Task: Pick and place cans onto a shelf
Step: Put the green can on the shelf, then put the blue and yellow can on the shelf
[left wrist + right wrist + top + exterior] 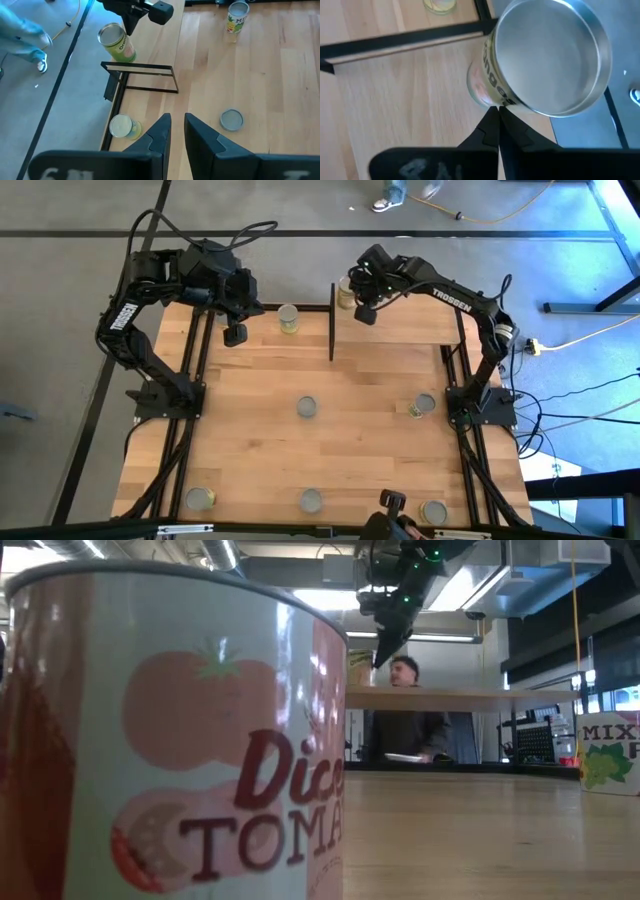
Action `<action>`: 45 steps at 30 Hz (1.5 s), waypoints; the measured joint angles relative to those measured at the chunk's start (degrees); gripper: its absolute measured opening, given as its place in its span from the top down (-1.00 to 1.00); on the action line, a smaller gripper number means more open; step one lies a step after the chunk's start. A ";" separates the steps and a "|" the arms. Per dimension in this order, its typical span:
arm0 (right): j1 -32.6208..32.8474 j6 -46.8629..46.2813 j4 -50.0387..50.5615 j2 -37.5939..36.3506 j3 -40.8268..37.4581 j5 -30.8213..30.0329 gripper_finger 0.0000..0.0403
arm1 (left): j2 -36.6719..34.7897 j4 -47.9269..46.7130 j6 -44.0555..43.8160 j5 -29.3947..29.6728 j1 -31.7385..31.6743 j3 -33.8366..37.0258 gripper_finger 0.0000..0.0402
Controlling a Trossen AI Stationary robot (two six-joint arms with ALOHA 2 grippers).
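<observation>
I have the right hand (pixel 366 312) over the shelf (pixel 400 330) at the far right, fingers together and holding nothing, just beside a green-labelled can (pixel 346 292) standing at the shelf's far left corner. That can looks placed, so I judge this the gap between placements. The left hand (pixel 235 333) hangs at the far left with its fingers slightly apart, empty, near a can (pixel 288 318) on the tabletop (pixel 340 450). Next I need a hand spread wide and lowered over a loose can.
</observation>
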State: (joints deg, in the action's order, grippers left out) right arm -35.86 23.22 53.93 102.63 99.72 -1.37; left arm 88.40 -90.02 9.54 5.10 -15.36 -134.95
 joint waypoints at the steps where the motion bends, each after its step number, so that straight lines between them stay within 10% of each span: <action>1: 0.01 0.00 -0.41 0.00 0.00 0.03 1.00 | 0.00 0.00 0.00 0.00 -0.02 0.02 0.77; 20: 3.93 -2.07 8.47 -9.85 0.02 1.13 1.00 | 0.00 0.06 -6.28 6.10 -1.66 4.86 0.77; 29: 4.90 -6.56 8.33 -18.23 0.02 1.05 1.00 | 1.29 3.75 1.56 2.79 -8.43 22.71 0.77; 37: 4.44 -6.38 7.91 -24.13 0.02 -1.34 1.00 | 1.33 28.93 23.02 -5.27 -9.76 41.26 0.77; 45: 4.01 -6.26 7.99 -27.23 0.04 -2.07 1.00 | 1.33 43.85 14.35 -5.60 -14.28 53.92 0.77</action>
State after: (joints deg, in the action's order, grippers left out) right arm -31.86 16.96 61.92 75.40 99.77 -3.44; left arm 89.73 -46.17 23.89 -0.49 -29.63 -81.03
